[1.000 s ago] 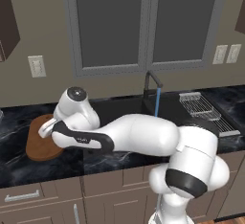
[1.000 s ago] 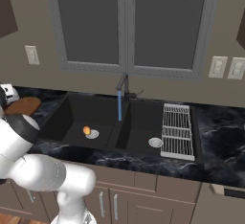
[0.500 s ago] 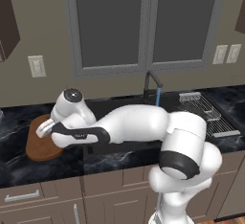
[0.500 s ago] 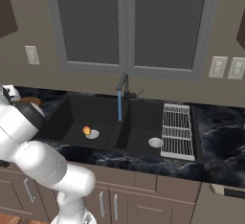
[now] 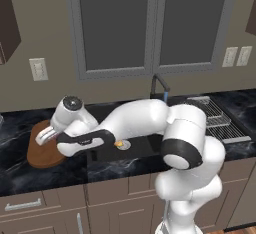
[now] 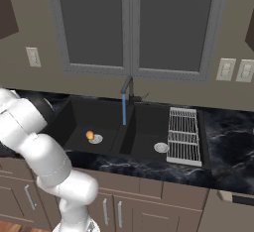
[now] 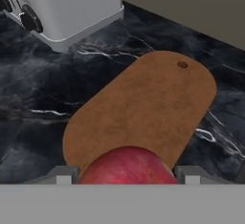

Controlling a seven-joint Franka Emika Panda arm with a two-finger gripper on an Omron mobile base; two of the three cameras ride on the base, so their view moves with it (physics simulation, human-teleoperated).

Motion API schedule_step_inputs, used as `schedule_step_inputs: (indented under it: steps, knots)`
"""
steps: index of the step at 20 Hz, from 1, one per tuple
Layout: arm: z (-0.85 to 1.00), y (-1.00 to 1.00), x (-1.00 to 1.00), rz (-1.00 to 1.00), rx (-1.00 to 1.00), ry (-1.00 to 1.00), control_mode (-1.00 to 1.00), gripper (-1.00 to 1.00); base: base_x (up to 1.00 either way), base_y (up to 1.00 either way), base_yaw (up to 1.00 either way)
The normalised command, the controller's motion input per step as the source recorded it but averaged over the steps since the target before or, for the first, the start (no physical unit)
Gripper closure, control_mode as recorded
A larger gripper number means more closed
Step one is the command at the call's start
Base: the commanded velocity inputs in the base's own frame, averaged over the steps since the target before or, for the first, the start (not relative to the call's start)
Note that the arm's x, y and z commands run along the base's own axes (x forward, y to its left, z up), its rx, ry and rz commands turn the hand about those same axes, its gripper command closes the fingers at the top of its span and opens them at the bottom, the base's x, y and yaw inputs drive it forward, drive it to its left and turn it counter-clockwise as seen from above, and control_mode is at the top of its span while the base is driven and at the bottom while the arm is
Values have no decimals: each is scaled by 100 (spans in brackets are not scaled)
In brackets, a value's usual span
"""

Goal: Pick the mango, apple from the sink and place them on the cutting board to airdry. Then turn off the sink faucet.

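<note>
One red apple [image 7: 128,165] sits clamped between the two grey fingertips of the gripper [image 7: 128,173], seen in the hand view just above the near end of the cutting board [image 7: 148,108]. That brown wooden board, with a small hole near its far rounded end, lies flat on the black marble table [image 7: 33,103], and a silver toaster [image 7: 62,5] stands beyond it on the same surface, well apart from the board. From the left base view, the white arm stretches leftward from the sink [image 5: 142,145] so that the hand hovers over the cutting board [image 5: 40,155], which lies on the table beside the sink's left edge. The mango [image 6: 90,135], orange-yellow, rests in the left basin of the sink [image 6: 74,117], touching or just beside the round silver drain there. A thin blue stream of water [image 6: 123,111] runs down from the dark gooseneck sink faucet [image 6: 127,88], which stands behind the divider between the two basins. A wire dish rack [image 6: 183,136] lies along the right edge of the sink.
</note>
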Motion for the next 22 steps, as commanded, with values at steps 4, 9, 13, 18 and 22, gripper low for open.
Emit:
schedule_step_inputs:
  steps: [4,9,13,18,22]
  knots:
    - [-2,19,4,-6,-3,0,-100,100,0,0,0]
    - [-7,14,8,-5,-1,2,-100,100,0,0,0]
    - [-11,10,12,-6,0,4,-100,100,0,0,0]
    - [-17,4,15,-6,0,6,-100,100,0,0,0]
    - [-17,8,16,-6,0,5,-100,100,0,0,0]
